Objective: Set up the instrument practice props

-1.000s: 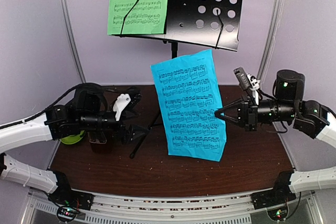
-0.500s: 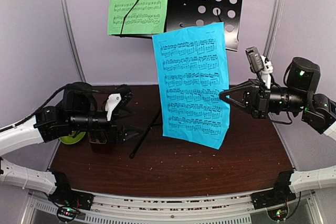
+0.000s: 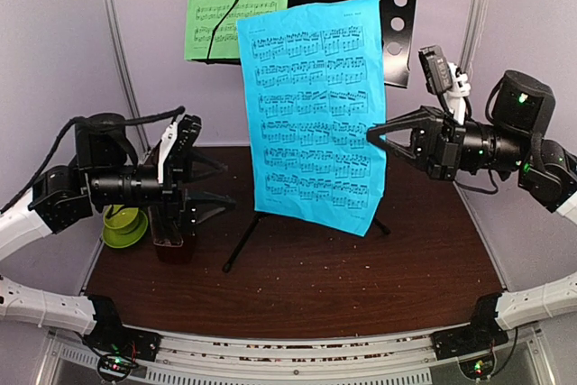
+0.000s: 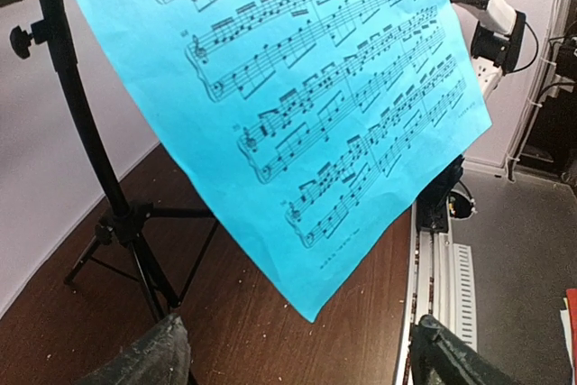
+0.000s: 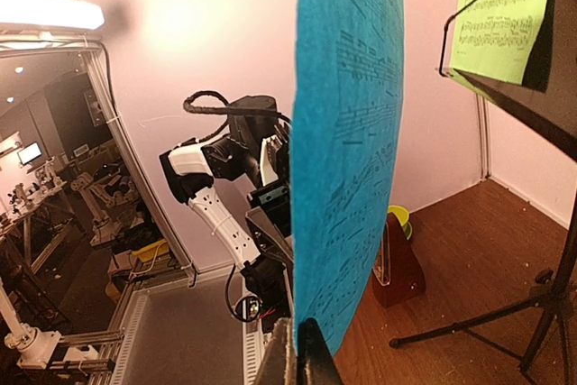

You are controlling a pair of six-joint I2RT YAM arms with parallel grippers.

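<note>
The blue sheet (image 3: 311, 114) hangs upright in the air in front of the black music stand (image 3: 398, 68), and my right gripper (image 3: 371, 137) is shut on its right edge. In the right wrist view the closed fingertips (image 5: 297, 349) pinch the blue sheet (image 5: 347, 132) edge-on. The green sheet (image 3: 236, 2) rests on the left half of the stand under a wire clip. My left gripper (image 3: 212, 182) is open and empty at the left, pointing at the sheet; its view shows the blue sheet (image 4: 315, 87) and stand pole (image 4: 77, 114). The metronome (image 5: 397, 263) stands at the table's left.
A lime green cup (image 3: 122, 225) sits at the far left beside the left arm. The stand's tripod legs (image 3: 243, 241) spread over the dark wooden table (image 3: 361, 286). The green sheet (image 5: 500, 15) also shows in the right wrist view.
My right gripper has lifted the blue sheet up, so it now covers the stand's right half. The left arm has drawn back to the left and risen slightly.
</note>
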